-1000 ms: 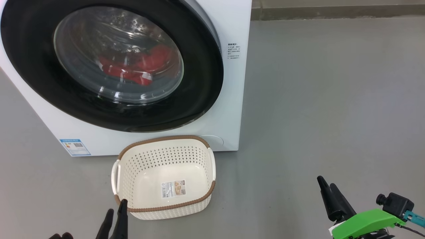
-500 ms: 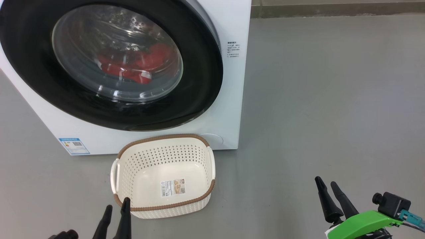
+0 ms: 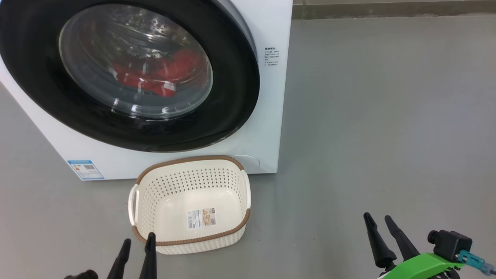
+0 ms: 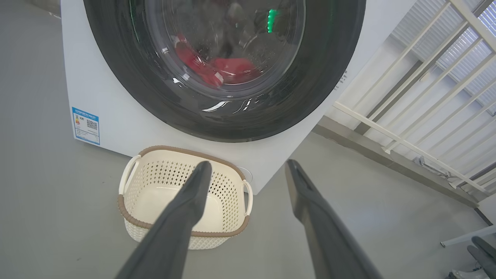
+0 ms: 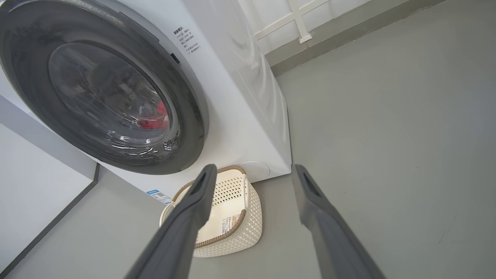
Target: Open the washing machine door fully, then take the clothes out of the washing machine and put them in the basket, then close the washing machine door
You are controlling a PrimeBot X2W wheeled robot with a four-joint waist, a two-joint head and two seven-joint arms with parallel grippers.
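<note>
The washing machine fills the upper left of the head view. Its door lies against the front, and the red clothes show through the glass. The empty basket stands on the floor just in front of the machine. My left gripper is open at the basket's near left corner, holding nothing. My right gripper is open over bare floor, well to the right. The left wrist view shows the left gripper, basket, door and clothes. The right wrist view shows the right gripper, basket and door.
Open grey floor spreads to the right of the machine up to a low kerb. A white railing stands behind the machine. A blue sticker marks its lower left front. A pale wall is at the left.
Both grippers are still open, as they were a second ago. The right gripper has dropped slightly lower in the head view, and the whole picture has shifted a little.
</note>
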